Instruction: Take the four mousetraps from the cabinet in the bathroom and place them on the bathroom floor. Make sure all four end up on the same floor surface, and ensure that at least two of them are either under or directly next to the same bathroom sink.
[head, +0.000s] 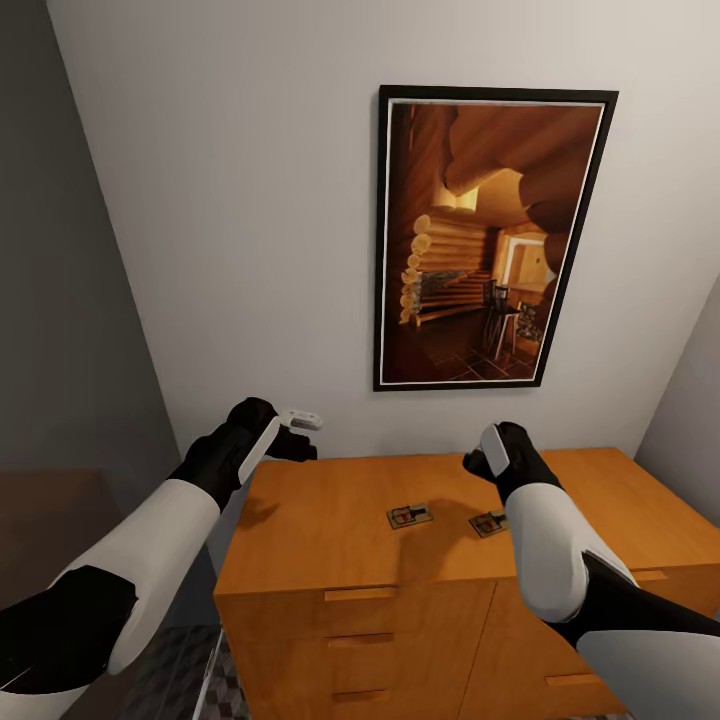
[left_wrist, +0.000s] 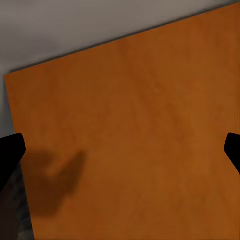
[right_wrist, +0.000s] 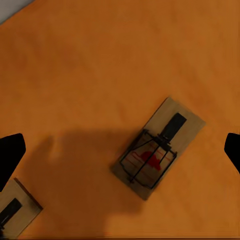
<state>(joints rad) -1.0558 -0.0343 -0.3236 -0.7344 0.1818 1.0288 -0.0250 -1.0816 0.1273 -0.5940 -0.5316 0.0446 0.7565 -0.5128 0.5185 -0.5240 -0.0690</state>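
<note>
Two traps are lying flat on the cabinet (head: 330, 520) top, side by side but apart. Trap 1 (head: 410, 516) is sitting near the top's middle; trap 2 (head: 488, 523) is sitting just right of it, partly behind the right forearm. In the right wrist view trap 2 (right_wrist: 158, 148) is lying between the fingertips, red mark and wire bar facing up; a corner of trap 1 (right_wrist: 15, 210) is showing at the frame edge.

Right pincer (head: 487, 457) is hovering above the traps, released, holding nothing. Left pincer (head: 296, 432) is hanging over the cabinet's left rear corner, released, empty.

A framed picture (head: 490, 235) is hanging on the wall above the cabinet.
</note>
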